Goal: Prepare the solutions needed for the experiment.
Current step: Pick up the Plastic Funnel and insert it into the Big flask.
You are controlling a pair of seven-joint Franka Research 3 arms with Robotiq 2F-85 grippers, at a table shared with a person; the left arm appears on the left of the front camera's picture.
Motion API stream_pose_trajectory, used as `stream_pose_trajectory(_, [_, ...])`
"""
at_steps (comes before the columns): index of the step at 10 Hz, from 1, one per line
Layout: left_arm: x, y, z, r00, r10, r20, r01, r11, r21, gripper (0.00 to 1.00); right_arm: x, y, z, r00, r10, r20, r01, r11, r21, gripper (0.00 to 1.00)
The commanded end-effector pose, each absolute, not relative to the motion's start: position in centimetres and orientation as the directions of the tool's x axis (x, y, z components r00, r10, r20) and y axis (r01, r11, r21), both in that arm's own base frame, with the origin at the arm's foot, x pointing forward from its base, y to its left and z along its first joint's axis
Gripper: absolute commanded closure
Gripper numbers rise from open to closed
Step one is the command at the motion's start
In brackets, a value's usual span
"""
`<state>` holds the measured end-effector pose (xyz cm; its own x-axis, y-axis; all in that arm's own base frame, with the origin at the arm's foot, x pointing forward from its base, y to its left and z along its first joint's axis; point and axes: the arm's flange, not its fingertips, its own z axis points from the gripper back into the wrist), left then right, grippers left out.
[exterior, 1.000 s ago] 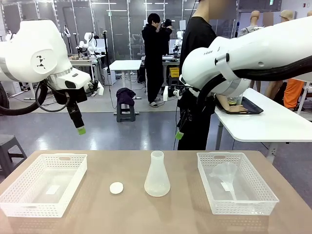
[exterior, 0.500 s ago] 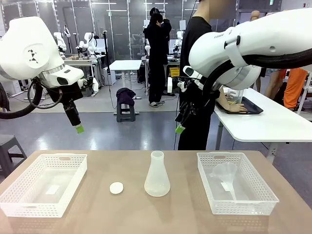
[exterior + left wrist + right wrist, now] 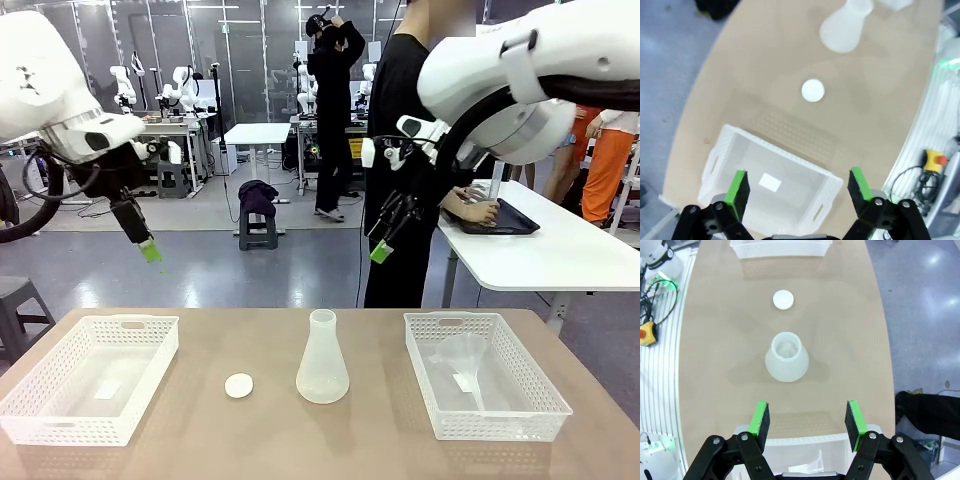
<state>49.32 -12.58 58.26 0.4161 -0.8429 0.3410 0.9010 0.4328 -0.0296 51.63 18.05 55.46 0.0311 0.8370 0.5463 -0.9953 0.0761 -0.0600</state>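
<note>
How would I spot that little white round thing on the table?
On the tan table, look between the white basket at the robot's left and the frosted conical flask in the middle. The small white disc lies flat there, touching neither. It alone is low and round, much smaller than both.

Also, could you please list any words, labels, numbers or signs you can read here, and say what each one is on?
No text is legible.
In the left basket, a white sticker: blurred, unreadable.
In the right basket, a white label: too small to read.
</note>
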Motion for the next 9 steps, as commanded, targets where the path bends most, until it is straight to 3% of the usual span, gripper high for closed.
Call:
stream_pose_trajectory(1, [48.2,-10.2,58.2,0.422,-0.829,0.367,0.905,0.413,-0.107,0.0,49.9,15.0,54.9,0.038,0.811,0.584,-0.997,0.073,-0.038,0.23])
stream_pose_trajectory(5, [46.0,-8.2,58.2,0.499,-0.796,0.342,0.866,0.446,-0.226,0.0,47.2,12.3,55.4,0.113,0.848,0.518,-0.992,0.125,0.012,0.23])
stream_pose_trajectory(6, [45.6,-8.0,58.2,0.494,-0.801,0.338,0.869,0.438,-0.232,0.0,47.5,12.3,55.3,0.13,0.84,0.527,-0.986,0.165,-0.02,0.23])
stream_pose_trajectory(7, [46.1,-7.3,58.4,0.404,-0.853,0.33,0.911,0.341,-0.234,0.0,48.1,12.5,55.3,0.089,0.838,0.538,-0.994,0.111,-0.008,0.23])
stream_pose_trajectory(8, [46.5,-8.1,58.1,0.48,-0.814,0.327,0.877,0.436,-0.202,0.0,48.1,12.5,55.3,0.089,0.838,0.538,-0.994,0.111,-0.008,0.23])
stream_pose_trajectory(9, [46.5,-8.1,58.1,0.48,-0.814,0.327,0.877,0.436,-0.202,0.0,48.1,12.5,55.3,0.089,0.838,0.538,-0.994,0.111,-0.008,0.23])
